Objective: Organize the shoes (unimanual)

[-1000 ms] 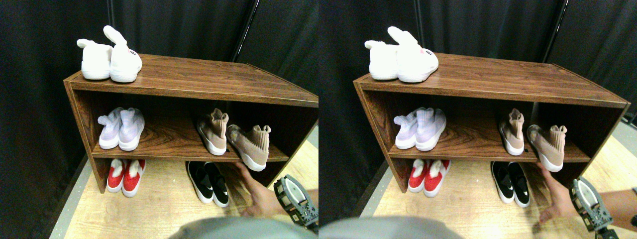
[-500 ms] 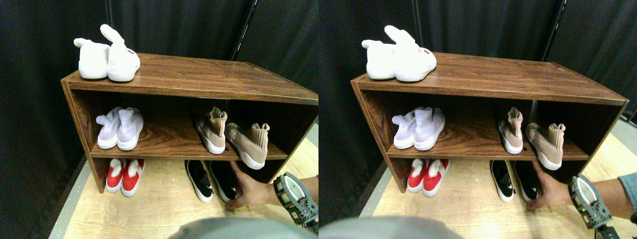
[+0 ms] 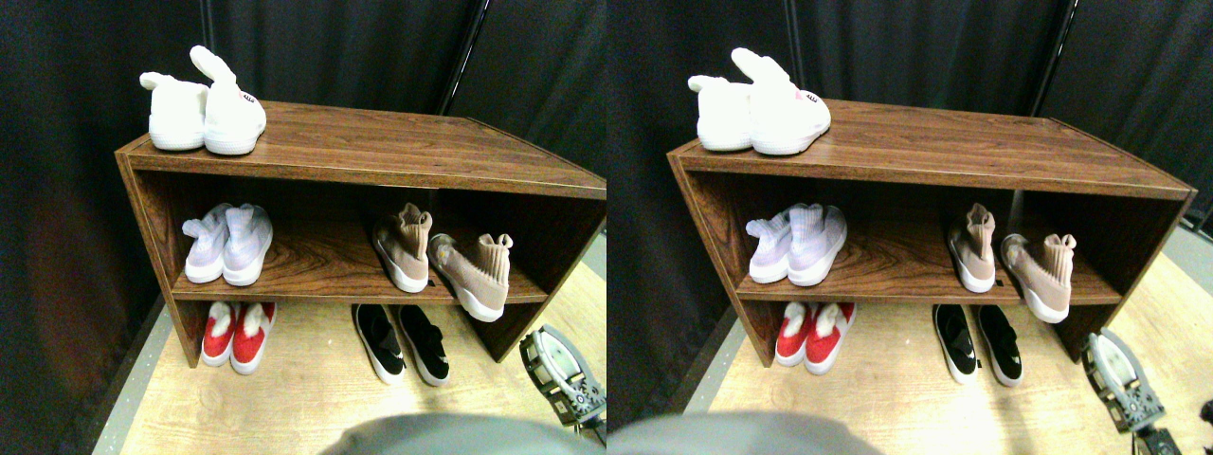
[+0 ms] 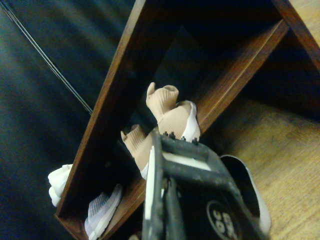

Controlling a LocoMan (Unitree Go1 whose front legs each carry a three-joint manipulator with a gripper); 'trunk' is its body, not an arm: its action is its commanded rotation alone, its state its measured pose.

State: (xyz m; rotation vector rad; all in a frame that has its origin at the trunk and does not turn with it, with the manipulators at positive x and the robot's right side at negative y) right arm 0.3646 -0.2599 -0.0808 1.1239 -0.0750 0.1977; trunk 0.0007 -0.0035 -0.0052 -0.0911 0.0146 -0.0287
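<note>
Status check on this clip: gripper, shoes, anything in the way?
Right gripper low beside shelf, holding nothing. Right tan sneaker askew, overhanging middle board; black slip-ons on floor below. Nothing in the way.

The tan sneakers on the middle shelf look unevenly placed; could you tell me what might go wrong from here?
The right tan sneaker sits askew with its sole past the front edge of the middle shelf, so a nudge from the right gripper could tip it to the floor. It might then land on the black slip-ons just below. The left tan sneaker stands close by, so reaching for one may shove the other.
</note>
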